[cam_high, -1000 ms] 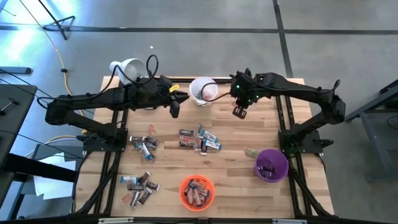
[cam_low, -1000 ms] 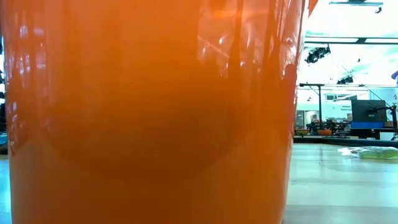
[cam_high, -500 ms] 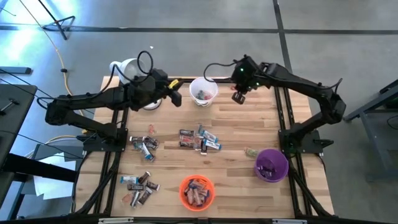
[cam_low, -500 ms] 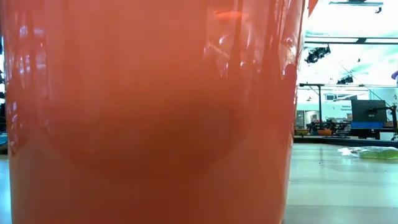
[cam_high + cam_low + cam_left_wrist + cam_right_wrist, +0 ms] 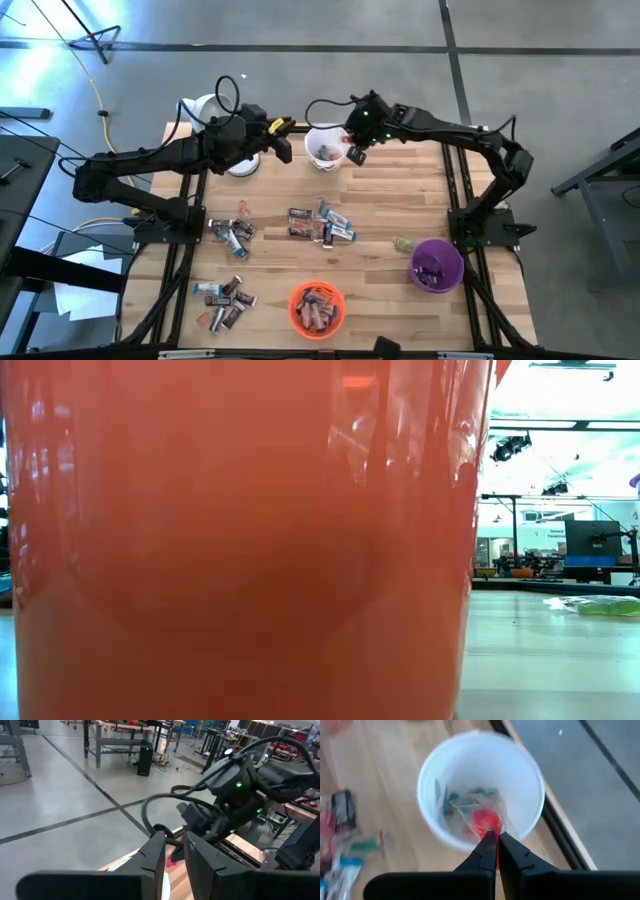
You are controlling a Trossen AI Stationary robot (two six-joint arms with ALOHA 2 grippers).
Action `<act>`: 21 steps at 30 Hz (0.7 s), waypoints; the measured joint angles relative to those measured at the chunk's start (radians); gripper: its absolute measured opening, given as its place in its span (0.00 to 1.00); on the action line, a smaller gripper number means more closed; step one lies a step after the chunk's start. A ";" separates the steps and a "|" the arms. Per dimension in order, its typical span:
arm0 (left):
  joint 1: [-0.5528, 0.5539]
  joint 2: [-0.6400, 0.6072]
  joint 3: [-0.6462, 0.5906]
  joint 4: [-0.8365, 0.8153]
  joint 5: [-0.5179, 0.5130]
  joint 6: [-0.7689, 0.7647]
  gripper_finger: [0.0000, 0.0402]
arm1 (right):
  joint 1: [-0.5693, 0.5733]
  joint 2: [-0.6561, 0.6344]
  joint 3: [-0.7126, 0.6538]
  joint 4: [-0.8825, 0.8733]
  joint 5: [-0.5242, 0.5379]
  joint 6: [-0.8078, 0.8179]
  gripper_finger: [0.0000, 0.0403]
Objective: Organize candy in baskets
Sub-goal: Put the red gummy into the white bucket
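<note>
Candy held: red piece in a clear wrapper point(image 5: 484, 822), pinched at the fingertips of the right gripper point(image 5: 494, 836), hanging inside the mouth of the white basket point(image 5: 431, 775).
White basket: at the table's point(image 5: 390, 215) far edge, midway across; a few other wrapped pieces at its bottom, green and clear among them.
Right gripper: just over the white basket's rim on the side toward the right arm's base point(image 5: 353, 152); fingers clamped together on the red piece.
Left gripper: beside the white basket on the opposite side, apart from it point(image 5: 283, 150); fingers close together with a narrow gap, something red visible between them point(image 5: 174, 851).
Loose candy: one cluster nearer the front than the white basket, mid-table point(image 5: 320, 223); a second toward the left arm's base point(image 5: 232, 232); a third at the front left point(image 5: 225, 300); a single greenish piece near the purple basket point(image 5: 403, 243).
Orange basket: at the front edge, straight forward from the white basket, holding brown bars point(image 5: 317, 308); fills most of the low view.
Purple basket: front right of the white basket point(image 5: 437, 264), well apart.
White lamp: left of the white basket, behind the left gripper point(image 5: 204, 109).
</note>
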 joint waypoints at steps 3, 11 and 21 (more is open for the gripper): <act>0.000 0.000 0.000 0.012 0.002 0.000 0.14 | -0.002 0.034 0.000 0.054 -0.032 0.029 0.00; 0.000 0.000 0.000 0.045 0.039 0.037 0.14 | -0.002 0.128 0.000 0.186 -0.127 0.111 0.00; 0.000 0.000 0.000 0.044 0.084 0.080 0.14 | -0.038 0.127 0.000 0.219 -0.165 0.108 0.25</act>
